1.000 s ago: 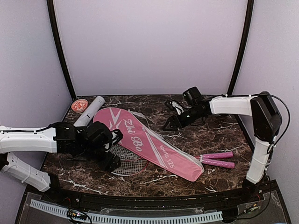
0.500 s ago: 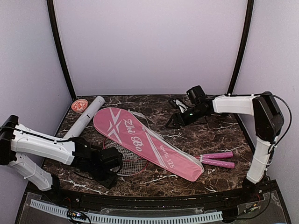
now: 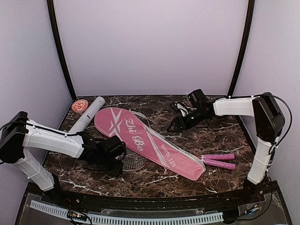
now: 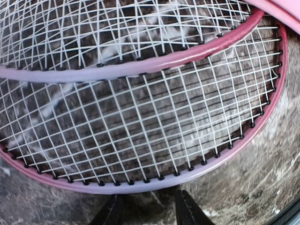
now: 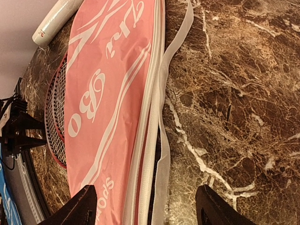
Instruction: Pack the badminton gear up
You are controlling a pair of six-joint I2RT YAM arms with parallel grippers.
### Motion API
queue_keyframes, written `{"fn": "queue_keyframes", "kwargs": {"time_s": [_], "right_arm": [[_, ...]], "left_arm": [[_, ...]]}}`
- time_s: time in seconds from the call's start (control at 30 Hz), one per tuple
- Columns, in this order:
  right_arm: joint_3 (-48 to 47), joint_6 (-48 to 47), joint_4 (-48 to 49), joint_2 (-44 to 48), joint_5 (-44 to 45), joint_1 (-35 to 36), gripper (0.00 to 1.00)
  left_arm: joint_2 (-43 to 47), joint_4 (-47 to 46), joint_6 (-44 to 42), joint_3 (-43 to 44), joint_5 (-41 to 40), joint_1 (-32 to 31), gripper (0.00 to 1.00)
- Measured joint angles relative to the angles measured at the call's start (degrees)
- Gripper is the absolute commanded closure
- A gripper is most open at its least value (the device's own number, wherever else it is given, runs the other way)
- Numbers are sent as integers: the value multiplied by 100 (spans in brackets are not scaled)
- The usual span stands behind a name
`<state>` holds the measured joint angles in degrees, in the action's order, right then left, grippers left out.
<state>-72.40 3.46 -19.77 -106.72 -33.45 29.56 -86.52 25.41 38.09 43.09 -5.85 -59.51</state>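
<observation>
The pink racket bag (image 3: 140, 140) with white lettering lies diagonally across the table, and shows in the right wrist view (image 5: 108, 89) with its white zipper edge (image 5: 161, 140) slightly agape. Two red-framed racket heads (image 3: 132, 160) poke out under its left side. Their pink handles (image 3: 218, 161) stick out at the right. In the left wrist view the heads (image 4: 140, 122) overlap. My left gripper (image 4: 147, 212) is open, tips just short of the nearer rim; it also shows from above (image 3: 117, 161). My right gripper (image 5: 150, 211) is open above the bag's far edge (image 3: 172, 125). No shuttlecocks are visible.
The long white tube (image 3: 87, 116) lies at the back left. A red round cap (image 3: 79, 105) lies beside the tube's far end. The tube also shows in the right wrist view (image 5: 56, 18). Grey walls close in the back and sides.
My left gripper swung back toward the near edge, then moved in low to the racket heads' near rim. My right gripper shifted slightly and stayed open.
</observation>
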Motion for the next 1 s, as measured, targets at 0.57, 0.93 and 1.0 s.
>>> {"fn": "queue_keyframes", "kwargs": {"time_s": [0.57,0.93,1.0], "right_arm": [[717,177,0,0,468,-573,20],[1423,354,304,306,404,-603,28],[1558,398,317,407,363,-603,29]], "left_arm": [[-1641,-1071,-1449,1471,-352,1283,63],[-2887,-1246,-2184,3042,-166,1506,63],[-3156,-1338,-2306,3390,-83,1510,63]]}}
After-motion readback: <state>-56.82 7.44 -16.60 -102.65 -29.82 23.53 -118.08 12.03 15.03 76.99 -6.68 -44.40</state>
